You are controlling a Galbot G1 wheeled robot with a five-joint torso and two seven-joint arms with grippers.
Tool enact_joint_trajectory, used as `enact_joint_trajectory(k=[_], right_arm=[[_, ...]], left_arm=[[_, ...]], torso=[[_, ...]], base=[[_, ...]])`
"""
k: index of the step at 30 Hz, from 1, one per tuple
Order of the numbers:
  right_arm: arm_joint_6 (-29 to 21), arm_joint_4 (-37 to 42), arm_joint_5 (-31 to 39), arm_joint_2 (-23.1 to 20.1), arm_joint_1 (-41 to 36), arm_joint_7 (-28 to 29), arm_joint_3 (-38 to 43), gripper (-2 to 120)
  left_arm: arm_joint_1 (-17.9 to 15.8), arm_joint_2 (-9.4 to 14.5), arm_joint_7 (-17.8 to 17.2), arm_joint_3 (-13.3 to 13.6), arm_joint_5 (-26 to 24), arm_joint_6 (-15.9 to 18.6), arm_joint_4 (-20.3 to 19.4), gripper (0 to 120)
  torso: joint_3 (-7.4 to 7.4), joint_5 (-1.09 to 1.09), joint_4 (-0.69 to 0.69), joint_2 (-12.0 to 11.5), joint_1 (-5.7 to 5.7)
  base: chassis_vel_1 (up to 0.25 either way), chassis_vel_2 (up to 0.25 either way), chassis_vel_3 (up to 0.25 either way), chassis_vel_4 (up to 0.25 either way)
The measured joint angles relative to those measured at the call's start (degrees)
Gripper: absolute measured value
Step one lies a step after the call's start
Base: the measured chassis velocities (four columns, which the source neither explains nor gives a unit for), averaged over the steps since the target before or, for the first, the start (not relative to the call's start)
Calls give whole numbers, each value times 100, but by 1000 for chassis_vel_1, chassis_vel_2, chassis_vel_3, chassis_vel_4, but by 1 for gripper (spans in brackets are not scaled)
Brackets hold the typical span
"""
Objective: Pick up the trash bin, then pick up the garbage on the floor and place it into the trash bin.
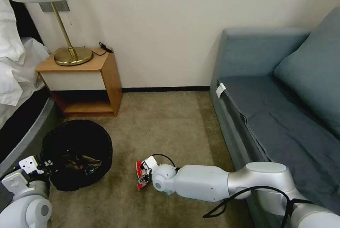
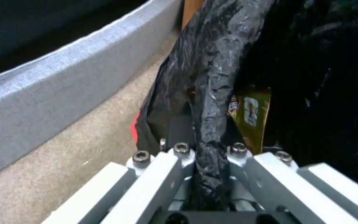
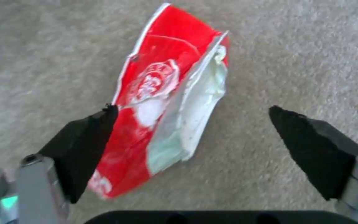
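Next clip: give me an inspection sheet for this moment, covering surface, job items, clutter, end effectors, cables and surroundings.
Surface: beige carpet floor, a few pale crumbs near the middle.
Job items: round trash bin lined with crinkled black plastic bag, litter already inside, including a gold wrapper; torn red snack packet lying flat on the carpet.
Clutter: nothing seen.
End effectors: left end effector shut on the bin's bag rim; right end effector open, low over the packet, fingers either side.
Cables: black cable looped along the right arm; black cord on the wooden nightstand.
Surroundings: brass lamp, grey-blue sofa, white bedding.
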Motion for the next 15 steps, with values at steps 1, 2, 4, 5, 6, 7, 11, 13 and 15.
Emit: enact_joint_trajectory(k=[1,2,4,5,6,7,11,13,15], right_arm=[[22,-91,-31,36,-14,-37,12,93],[22,-91,-31,36,-14,-37,12,93],[83,-289,-130,106,-45,-154,44,91],[135,-416,-202,153,-65,-237,62,90],[135,-416,-202,153,-65,-237,62,90],[175,-498,-247,185,-81,-305,77,90],[194,-551,-314,190,-105,-375,77,80],[203,-532,-334,170,-111,-381,63,71],[204,-514,-337,162,-113,-382,56,66]], left_arm=[[1,0,0,1,0,0,0,2],[1,0,0,1,0,0,0,2],[1,1,-2,6,9,2,0,2],[2,2,-4,13,14,4,0,2],[2,2,-4,13,14,4,0,2],[2,5,-6,18,19,10,-6,2],[-5,21,-17,18,24,23,-20,2],[-8,21,-18,18,27,26,-23,2],[-8,22,-20,19,29,28,-26,2]], torso=[[0,0,0,0,0],[0,0,0,0,0],[0,0,0,0,0],[0,0,0,0,0],[0,0,0,0,0],[0,0,0,0,0],[0,0,0,0,0],[0,0,0,0,0],[0,0,0,0,0]], base=[[0,0,0,0],[0,0,0,0],[0,0,0,0],[0,0,0,0],[0,0,0,0],[0,0,0,0],[0,0,0,0],[0,0,0,0],[0,0,0,0]])
